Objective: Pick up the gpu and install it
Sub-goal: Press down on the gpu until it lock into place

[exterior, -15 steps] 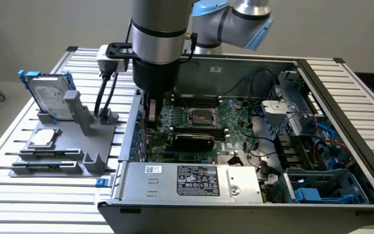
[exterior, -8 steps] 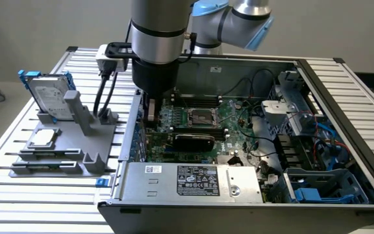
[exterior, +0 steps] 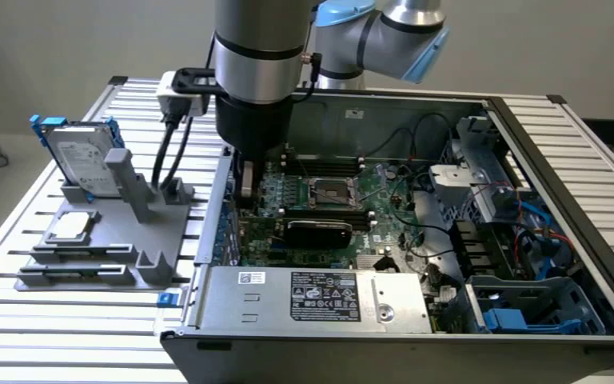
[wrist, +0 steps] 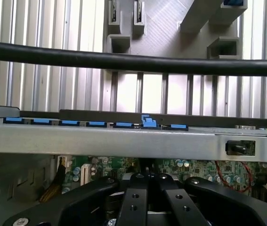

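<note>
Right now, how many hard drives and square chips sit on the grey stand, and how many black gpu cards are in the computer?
hard drive: 1
processor chip: 1
gpu: 1
Total: 3

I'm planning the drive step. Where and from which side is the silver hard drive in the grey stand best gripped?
Probably by its free upper part, coming from above and pinching across the two flat faces. The hard drive stands upright in the grey stand, whose slot hides its lower end, and blue rails run along its narrow edges.
</note>
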`<state>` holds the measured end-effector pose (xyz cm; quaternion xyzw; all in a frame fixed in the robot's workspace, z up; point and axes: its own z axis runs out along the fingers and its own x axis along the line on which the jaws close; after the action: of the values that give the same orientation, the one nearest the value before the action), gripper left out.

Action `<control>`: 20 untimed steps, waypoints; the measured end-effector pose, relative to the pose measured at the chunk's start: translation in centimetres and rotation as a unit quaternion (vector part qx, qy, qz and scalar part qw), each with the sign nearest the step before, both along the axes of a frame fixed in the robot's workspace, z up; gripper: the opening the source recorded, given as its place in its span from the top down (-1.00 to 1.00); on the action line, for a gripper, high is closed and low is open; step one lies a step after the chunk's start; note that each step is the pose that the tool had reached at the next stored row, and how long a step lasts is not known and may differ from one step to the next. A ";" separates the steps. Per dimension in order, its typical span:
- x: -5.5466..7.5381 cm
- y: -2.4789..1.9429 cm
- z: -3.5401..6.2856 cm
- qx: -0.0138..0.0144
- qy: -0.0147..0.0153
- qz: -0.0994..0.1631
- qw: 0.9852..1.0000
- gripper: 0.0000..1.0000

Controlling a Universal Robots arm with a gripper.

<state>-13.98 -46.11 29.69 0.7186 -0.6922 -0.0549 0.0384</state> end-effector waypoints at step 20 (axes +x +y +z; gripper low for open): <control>0.0 0.20 0.49 -0.007 0.007 -0.010 1.000 0.79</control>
<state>-14.00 -45.91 30.18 0.7112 -0.6992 -0.0554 0.0475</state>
